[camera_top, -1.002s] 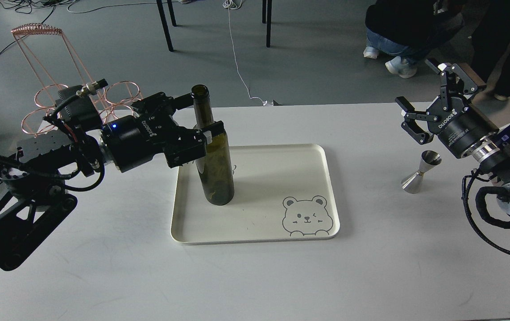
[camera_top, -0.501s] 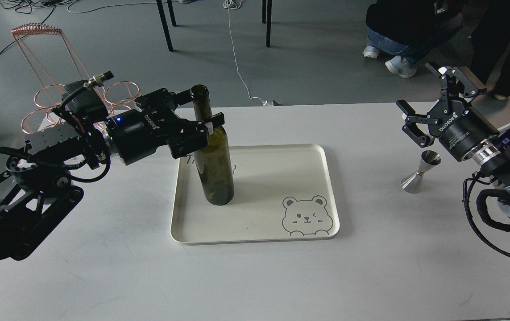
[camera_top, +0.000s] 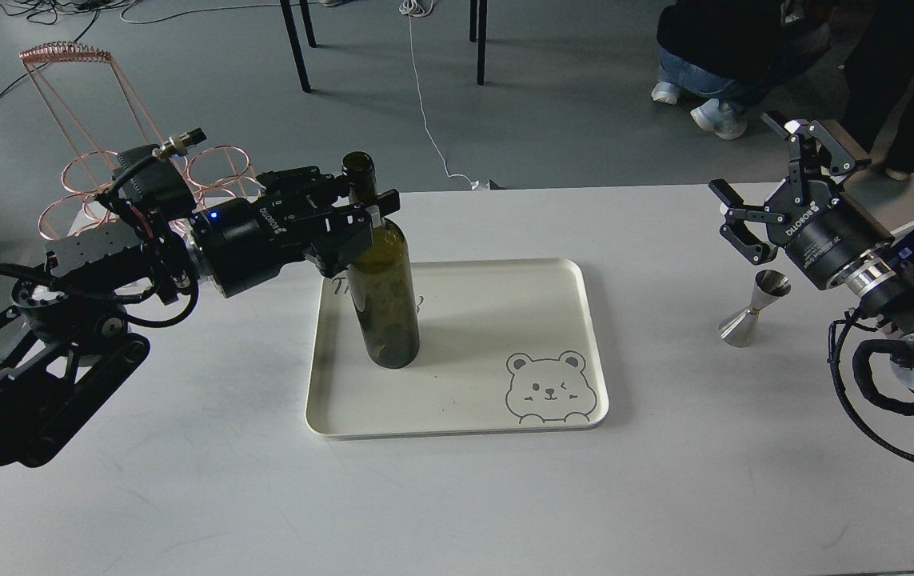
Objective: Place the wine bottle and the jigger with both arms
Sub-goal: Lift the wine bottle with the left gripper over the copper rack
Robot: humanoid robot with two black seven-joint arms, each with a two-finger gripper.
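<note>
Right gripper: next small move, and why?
Probably hold the right gripper still, fingers spread, while the left one closes on the bottle. The wine bottle stands upright on the bear tray, with the left gripper at its shoulder, while the jigger sits on the bare table right of the tray, just below the open right gripper.

Even, soft overhead light, sharp focus throughout. My view: faint shadow right of the wine bottle [camera_top: 381, 280] on the tray [camera_top: 568, 276]; mild glint on the jigger [camera_top: 752, 310].
</note>
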